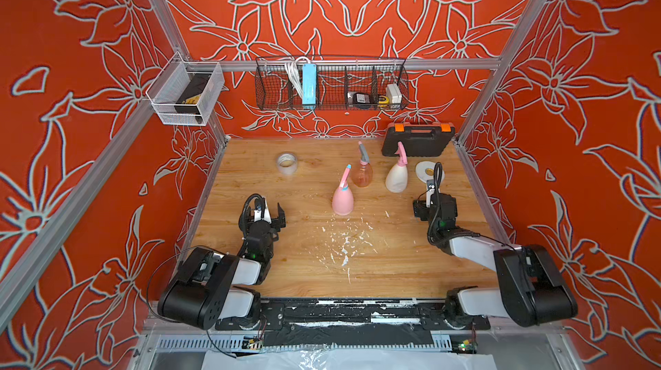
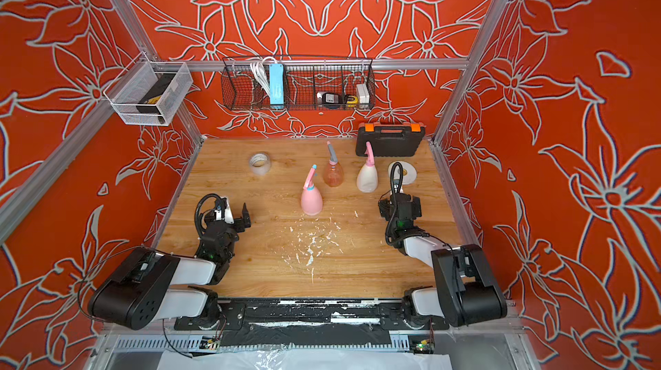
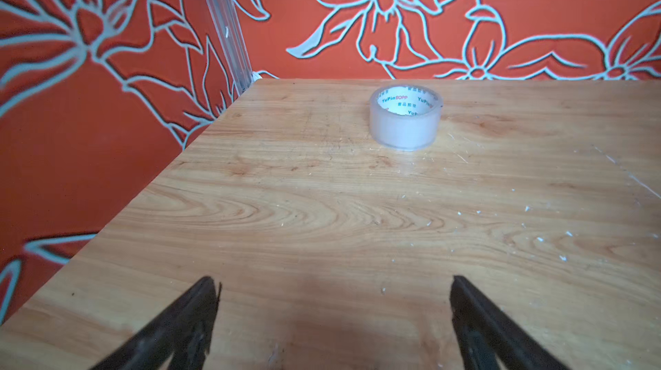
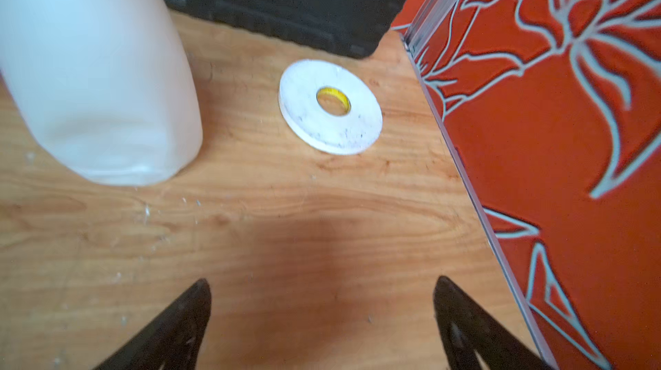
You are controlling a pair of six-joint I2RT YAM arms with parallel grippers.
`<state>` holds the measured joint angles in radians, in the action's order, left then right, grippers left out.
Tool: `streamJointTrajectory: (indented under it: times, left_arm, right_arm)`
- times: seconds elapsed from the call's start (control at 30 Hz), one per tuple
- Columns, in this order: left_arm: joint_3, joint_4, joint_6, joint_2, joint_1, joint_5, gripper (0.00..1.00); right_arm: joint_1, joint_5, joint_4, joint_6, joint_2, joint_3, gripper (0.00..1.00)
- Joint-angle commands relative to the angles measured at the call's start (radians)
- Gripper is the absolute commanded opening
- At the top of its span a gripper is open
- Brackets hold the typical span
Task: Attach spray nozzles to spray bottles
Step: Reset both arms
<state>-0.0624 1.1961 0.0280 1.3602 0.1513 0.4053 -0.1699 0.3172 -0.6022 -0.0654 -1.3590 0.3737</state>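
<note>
Nozzles (image 1: 345, 175) on all 3 btls (image 1: 342, 201)

Walls (image 1: 590, 99) orange-red, pale floral outlines. Surface (image 1: 286, 261) light woodgrain, white flecks. Pink bottle (image 1: 342, 203), orange bottle (image 1: 362, 175) translucent, cream-white bottle (image 1: 396, 179); nozzles (image 1: 401, 153) pink, one blue-tipped, one grey. Case (image 1: 416, 144) black, orange latches.
</note>
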Motion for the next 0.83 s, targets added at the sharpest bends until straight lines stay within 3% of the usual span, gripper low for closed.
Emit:
streamJointTrajectory:
  times: [0.0, 0.07, 0.13, 0.2, 0.27, 0.8]
  left_arm:
    - [0.011, 0.201, -0.026, 0.08, -0.027, -0.08, 0.97]
    - [-0.039, 0.03, -0.032, 0.036, -0.031, -0.115, 0.97]
    - [-0.016, 0.136, -0.021, 0.074, -0.032, -0.116, 0.96]
    - [-0.037, 0.041, -0.029, 0.042, -0.032, -0.121, 0.97]
    - [-0.024, 0.107, -0.02, 0.065, -0.028, -0.11, 0.97]
    - [-0.034, 0.063, -0.025, 0.051, -0.031, -0.117, 0.97]
  right_arm:
    - [0.064, -0.114, -0.189, 0.025, -0.016, -0.064, 0.97]
    - [0.077, -0.14, -0.349, 0.021, -0.085, -0.105, 0.97]
    - [0.077, -0.146, -0.248, 0.025, -0.043, -0.083, 0.97]
    - [0.081, -0.153, -0.323, 0.021, -0.077, -0.095, 0.97]
    - [0.082, -0.153, -0.241, 0.025, -0.044, -0.078, 0.97]
    - [0.086, -0.157, -0.221, 0.032, -0.054, -0.063, 0.97]
